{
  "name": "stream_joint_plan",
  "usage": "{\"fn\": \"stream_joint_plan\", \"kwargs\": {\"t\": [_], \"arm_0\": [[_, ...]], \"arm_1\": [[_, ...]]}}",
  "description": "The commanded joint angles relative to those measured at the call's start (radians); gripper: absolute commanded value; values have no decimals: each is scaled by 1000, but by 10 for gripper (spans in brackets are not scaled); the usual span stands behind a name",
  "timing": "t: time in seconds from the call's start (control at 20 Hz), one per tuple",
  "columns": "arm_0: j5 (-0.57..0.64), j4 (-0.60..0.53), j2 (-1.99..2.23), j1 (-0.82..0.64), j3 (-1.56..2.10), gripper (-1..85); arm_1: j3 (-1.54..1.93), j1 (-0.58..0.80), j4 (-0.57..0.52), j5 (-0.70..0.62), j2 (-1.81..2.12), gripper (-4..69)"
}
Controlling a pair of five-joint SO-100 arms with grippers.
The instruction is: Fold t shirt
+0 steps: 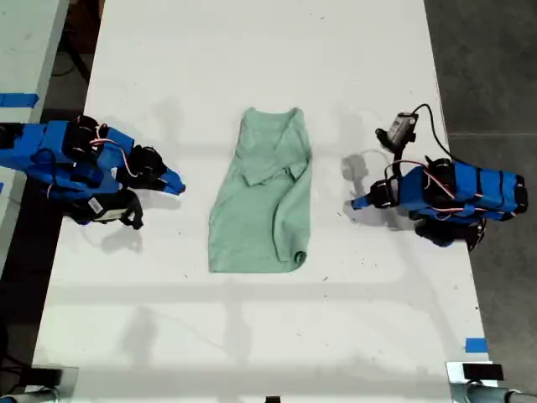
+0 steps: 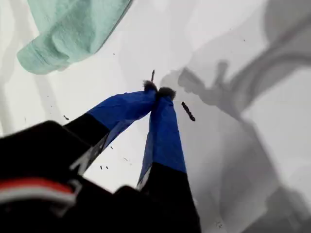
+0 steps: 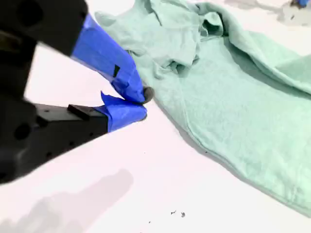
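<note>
T shirt lies sleeves-in mid-surface; my first gripper and second gripper, at 3 and 9 o'clock of it, both pressed together, empty.

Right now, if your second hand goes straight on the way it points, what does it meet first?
Most likely the near edge of the t shirt, just ahead of my second hand. If the hand is angled downward, it could touch the white table first; depth is unclear.
</note>
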Motion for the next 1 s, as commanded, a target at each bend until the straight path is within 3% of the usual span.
{"fn": "stream_joint_plan", "kwargs": {"t": [0.0,0.1,0.15,0.4,0.6,0.65,0.8,0.95], "arm_0": [[17,38,-377,3,-299,28],[-17,87,-620,38,-457,182],[-21,81,-716,51,-509,213],[-20,-109,-965,80,-537,209],[-17,-161,-1124,89,-603,211],[-14,-175,-1154,89,-611,204],[-3,-172,-1190,83,-614,5],[11,-120,-1213,60,-621,-3]], "arm_1": [[63,0,2,0,14,13],[63,2,2,-2,14,13],[63,2,2,-3,14,13],[63,0,2,-3,14,13],[63,0,2,-5,14,13],[63,0,2,-5,14,13],[63,-2,2,-5,14,13],[63,-2,2,-5,14,13]]}}
